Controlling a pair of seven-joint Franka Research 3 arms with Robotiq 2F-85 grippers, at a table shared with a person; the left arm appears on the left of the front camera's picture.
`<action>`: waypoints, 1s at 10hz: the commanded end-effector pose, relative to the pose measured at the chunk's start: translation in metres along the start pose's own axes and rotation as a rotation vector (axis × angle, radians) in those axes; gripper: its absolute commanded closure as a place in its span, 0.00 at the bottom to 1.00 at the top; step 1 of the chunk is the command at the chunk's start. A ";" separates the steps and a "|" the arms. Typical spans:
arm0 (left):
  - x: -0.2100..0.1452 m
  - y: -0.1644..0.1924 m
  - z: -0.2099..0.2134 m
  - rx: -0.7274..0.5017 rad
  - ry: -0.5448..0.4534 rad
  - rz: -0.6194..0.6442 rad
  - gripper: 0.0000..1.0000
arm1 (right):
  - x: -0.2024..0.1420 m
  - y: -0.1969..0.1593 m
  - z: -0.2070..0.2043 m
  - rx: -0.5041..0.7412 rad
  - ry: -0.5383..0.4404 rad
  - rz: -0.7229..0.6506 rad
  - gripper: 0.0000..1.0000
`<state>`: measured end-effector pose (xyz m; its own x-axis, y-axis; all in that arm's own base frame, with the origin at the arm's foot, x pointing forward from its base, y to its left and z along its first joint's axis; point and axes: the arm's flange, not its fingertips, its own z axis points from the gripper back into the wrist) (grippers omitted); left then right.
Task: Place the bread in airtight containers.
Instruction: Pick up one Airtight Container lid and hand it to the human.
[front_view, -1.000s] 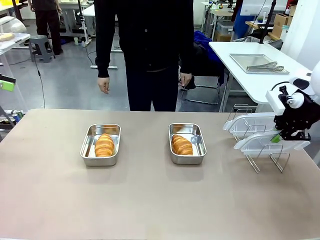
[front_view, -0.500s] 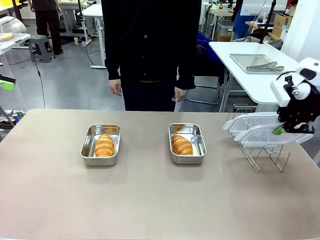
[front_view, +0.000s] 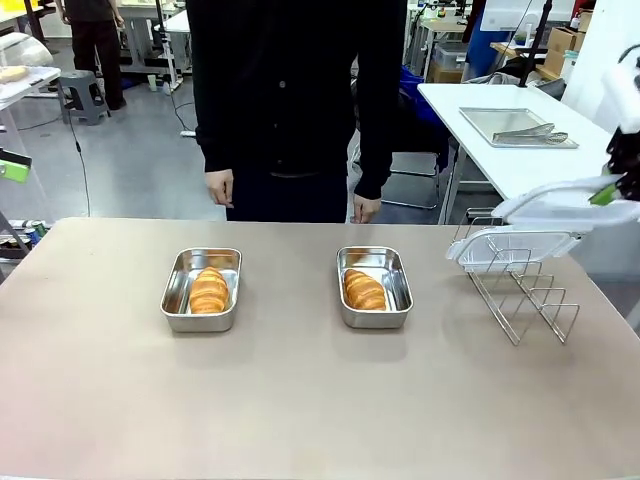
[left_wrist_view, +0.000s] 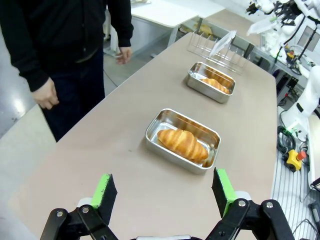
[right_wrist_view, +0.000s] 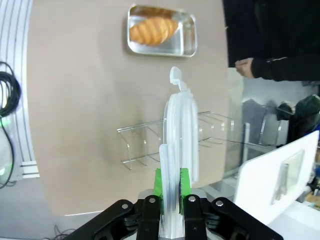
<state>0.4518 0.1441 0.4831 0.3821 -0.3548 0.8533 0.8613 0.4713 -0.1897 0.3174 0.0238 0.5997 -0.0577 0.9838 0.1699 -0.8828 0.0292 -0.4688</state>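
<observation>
Across a beige table (front_view: 300, 400), two croissants (front_view: 209, 290) lay in open steel tubs (front_view: 397, 285) well ahead of the right gripper (right_wrist_view: 170, 186), which clamped a clear lid (right_wrist_view: 179, 115) edge-on above the wire rack (front_view: 530, 290), apparently to seal one. The left gripper (left_wrist_view: 164, 187) hovered spread and empty.

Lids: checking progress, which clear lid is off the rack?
The upper lid, pinched in the right gripper above the wire rack; the other lid rests on the rack.
</observation>
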 end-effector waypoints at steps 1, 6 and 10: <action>0.002 -0.002 0.000 -0.005 -0.006 -0.008 0.00 | 0.024 0.001 0.012 -0.073 -0.025 0.084 0.92; 0.002 -0.002 0.000 -0.005 -0.006 -0.008 0.00 | 0.109 -0.055 -0.037 -0.141 -0.177 0.474 0.92; 0.002 -0.002 0.000 -0.005 -0.006 -0.008 0.00 | 0.152 -0.103 -0.106 -0.101 -0.259 0.526 0.92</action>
<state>0.4520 0.1440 0.4830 0.3822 -0.3549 0.8532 0.8614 0.4711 -0.1899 0.4319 0.1909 0.5716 -0.5623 0.8246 0.0620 -0.6783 -0.4171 -0.6049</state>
